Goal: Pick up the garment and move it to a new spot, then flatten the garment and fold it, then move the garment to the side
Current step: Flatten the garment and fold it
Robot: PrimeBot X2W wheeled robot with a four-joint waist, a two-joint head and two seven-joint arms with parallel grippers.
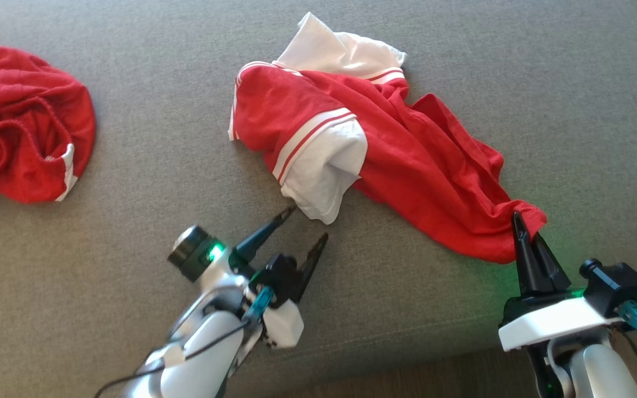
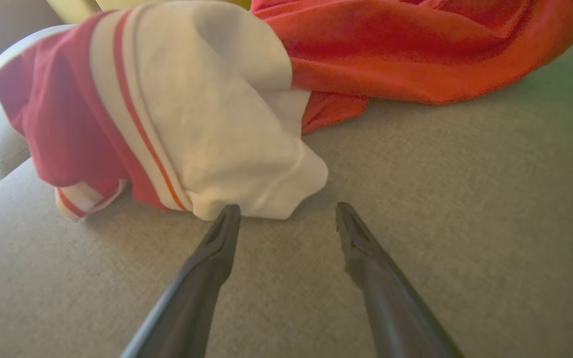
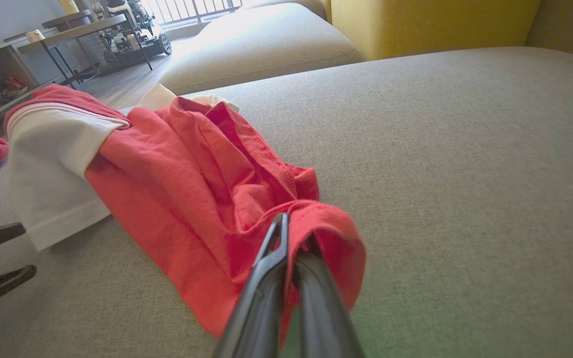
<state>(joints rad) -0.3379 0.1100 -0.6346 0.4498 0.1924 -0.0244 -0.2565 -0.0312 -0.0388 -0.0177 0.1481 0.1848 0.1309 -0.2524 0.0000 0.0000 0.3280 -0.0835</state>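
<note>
The garment (image 1: 351, 143) is a red shirt with white, red-striped sleeves, lying crumpled on a grey cushion (image 1: 141, 221). My right gripper (image 1: 520, 224) is shut on the garment's red lower corner at the right; in the right wrist view the red cloth (image 3: 207, 199) wraps over the closed tips of that gripper (image 3: 291, 233). My left gripper (image 1: 307, 222) stands open just below the white sleeve's hem, holding nothing. In the left wrist view its gripper (image 2: 286, 211) has its left tip at the edge of the white sleeve (image 2: 217, 124) and its right tip over bare cushion.
A second red garment (image 1: 17, 127) lies bunched at the far left of the cushion. The cushion's front edge (image 1: 407, 354) runs just behind my wrists. A yellow backrest (image 3: 430, 22) rises at the back, and a table (image 3: 82, 27) with clutter stands across the room.
</note>
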